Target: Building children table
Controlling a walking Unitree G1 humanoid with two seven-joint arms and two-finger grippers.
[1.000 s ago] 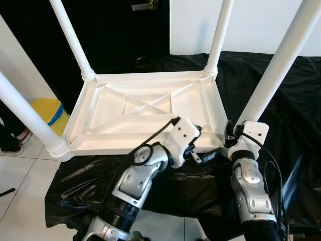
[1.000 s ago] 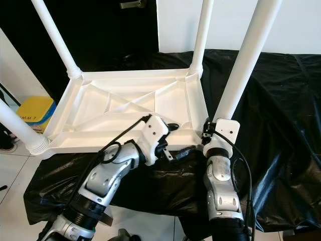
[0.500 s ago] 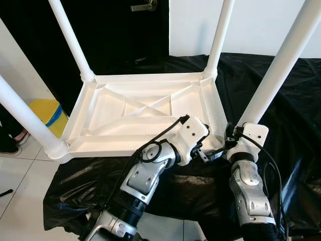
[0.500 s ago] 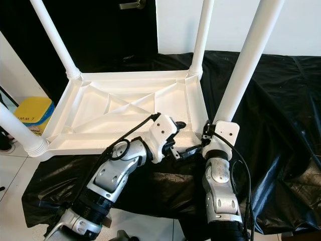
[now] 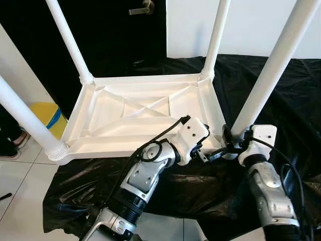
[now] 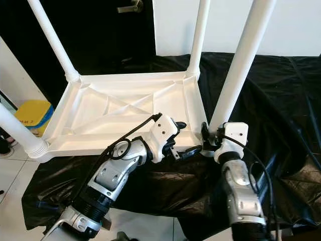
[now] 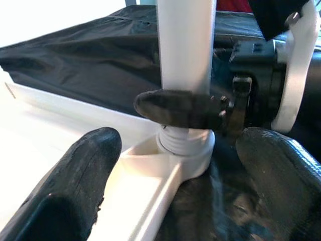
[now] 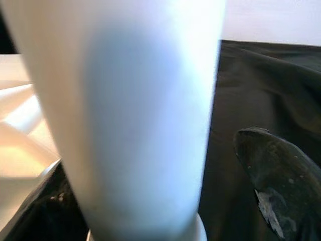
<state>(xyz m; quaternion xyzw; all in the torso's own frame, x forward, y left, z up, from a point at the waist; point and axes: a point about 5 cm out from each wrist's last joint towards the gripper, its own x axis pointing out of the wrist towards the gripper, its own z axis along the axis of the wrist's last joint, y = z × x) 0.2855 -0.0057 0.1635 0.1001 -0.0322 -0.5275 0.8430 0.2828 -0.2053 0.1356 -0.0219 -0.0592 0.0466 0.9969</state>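
The white plastic children's table [image 5: 150,79] lies upside down on a black cloth, its legs pointing up. My left gripper [image 5: 210,143] hovers open at the near right corner, and the left wrist view has the threaded base of the near right leg [image 7: 184,143] between its spread fingertips [image 7: 80,175]. My right gripper [image 5: 229,143] is at the foot of that same leg [image 5: 266,75]. One of its fingers [image 7: 175,108] crosses the leg just above the socket. In the right wrist view the leg [image 8: 135,115] is very close, with a gap to the other finger [image 8: 281,191].
The black cloth [image 5: 291,115] covers the low surface under the table and hangs over its front edge. A yellow bin [image 5: 47,113] stands on the white tiled floor [image 5: 20,186] at the left. A dark door with a handle [image 5: 140,9] is behind.
My left gripper has barely moved, staying near the table's near right corner. My right wrist has shifted from below the leg to its right side.
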